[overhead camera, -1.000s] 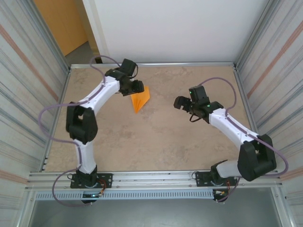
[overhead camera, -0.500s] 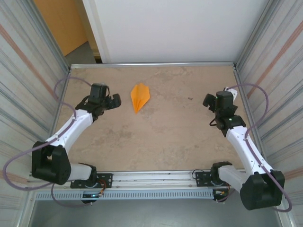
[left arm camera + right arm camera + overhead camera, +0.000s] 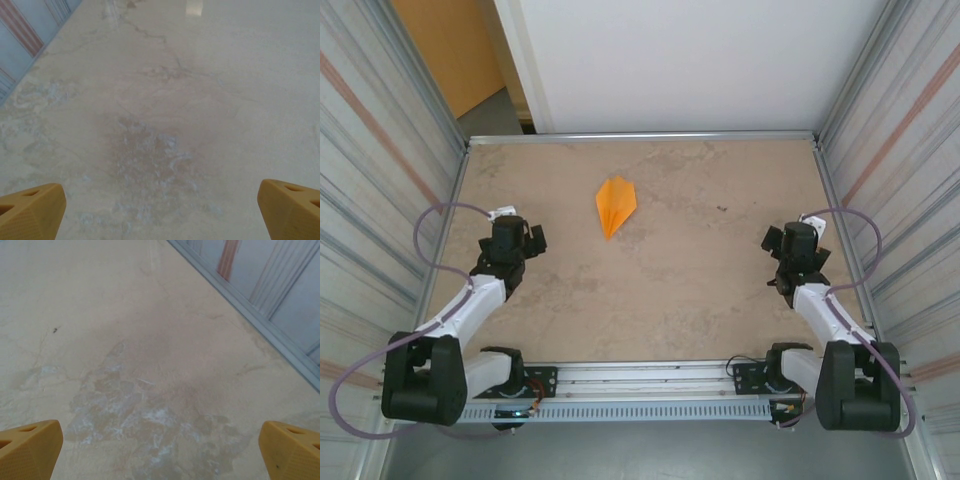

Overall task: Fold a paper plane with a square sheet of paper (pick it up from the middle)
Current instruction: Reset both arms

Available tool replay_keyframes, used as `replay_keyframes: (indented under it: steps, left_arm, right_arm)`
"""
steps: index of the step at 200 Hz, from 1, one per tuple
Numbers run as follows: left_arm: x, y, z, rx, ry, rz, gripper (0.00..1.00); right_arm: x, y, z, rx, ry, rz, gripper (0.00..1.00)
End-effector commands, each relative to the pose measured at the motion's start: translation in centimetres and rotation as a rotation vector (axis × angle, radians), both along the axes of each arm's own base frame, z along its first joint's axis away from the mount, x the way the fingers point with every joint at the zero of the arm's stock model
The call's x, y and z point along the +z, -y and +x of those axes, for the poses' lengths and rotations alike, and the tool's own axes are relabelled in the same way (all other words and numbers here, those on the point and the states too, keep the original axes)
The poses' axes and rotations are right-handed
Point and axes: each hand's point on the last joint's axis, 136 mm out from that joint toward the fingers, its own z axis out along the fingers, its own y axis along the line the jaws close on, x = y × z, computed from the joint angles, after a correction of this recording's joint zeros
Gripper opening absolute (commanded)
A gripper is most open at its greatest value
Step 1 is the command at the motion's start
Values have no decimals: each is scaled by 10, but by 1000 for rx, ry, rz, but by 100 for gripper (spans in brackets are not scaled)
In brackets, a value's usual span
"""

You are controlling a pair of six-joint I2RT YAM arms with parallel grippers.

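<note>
The orange paper plane [image 3: 614, 205], a narrow pointed dart with a centre crease, lies flat on the table's far-middle part with its tip toward the near side. My left gripper [image 3: 512, 236] hangs open near the left wall, well left of and nearer than the plane. In the left wrist view its yellow fingertips [image 3: 30, 212] stand far apart over bare tabletop. Near the right wall my right gripper [image 3: 795, 240] is open too, its yellow fingertips [image 3: 29, 447] wide with nothing between them.
The beige marbled table [image 3: 660, 290] is fenced by a metal rim [image 3: 640, 136] at the back and corrugated walls [image 3: 380, 180] on both sides. An orange wall panel [image 3: 445, 45] shows beyond the back left corner. A small dark speck [image 3: 722, 209] marks the tabletop.
The left gripper drew back toward the near left, opening fully. The right arm also drew back to the near right. The plane lies where it was left.
</note>
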Motion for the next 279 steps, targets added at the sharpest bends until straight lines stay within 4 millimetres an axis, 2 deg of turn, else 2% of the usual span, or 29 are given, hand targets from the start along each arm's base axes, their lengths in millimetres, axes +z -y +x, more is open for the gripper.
replay_keyframes:
  steps: [1,41,69,92,127,143,181,279]
  left_arm:
    - [8,-1,19,-47,102,35,99]
    - [-2,21,41,-222,173,62,99]
    - [-5,27,49,-306,187,53,99]
    - [-11,20,50,-310,222,3,99]
    - [-27,23,53,-335,225,-17,99]
    - [-27,23,53,-339,232,-13,99]
    - [-29,24,57,-303,201,52,99]
    - [-31,25,57,-307,186,54,99]
  right_arm:
    - [15,-8,23,83,121,-9,99]
    - [9,-25,40,209,173,-4,99]
    - [3,-32,49,261,195,-9,99]
    - [2,-36,55,294,225,-20,99]
    - [-16,-42,65,330,213,-3,99]
    - [-25,-43,69,342,196,0,99]
    - [-28,-45,76,333,148,-17,99]
    - [-28,-45,76,334,145,-20,99]
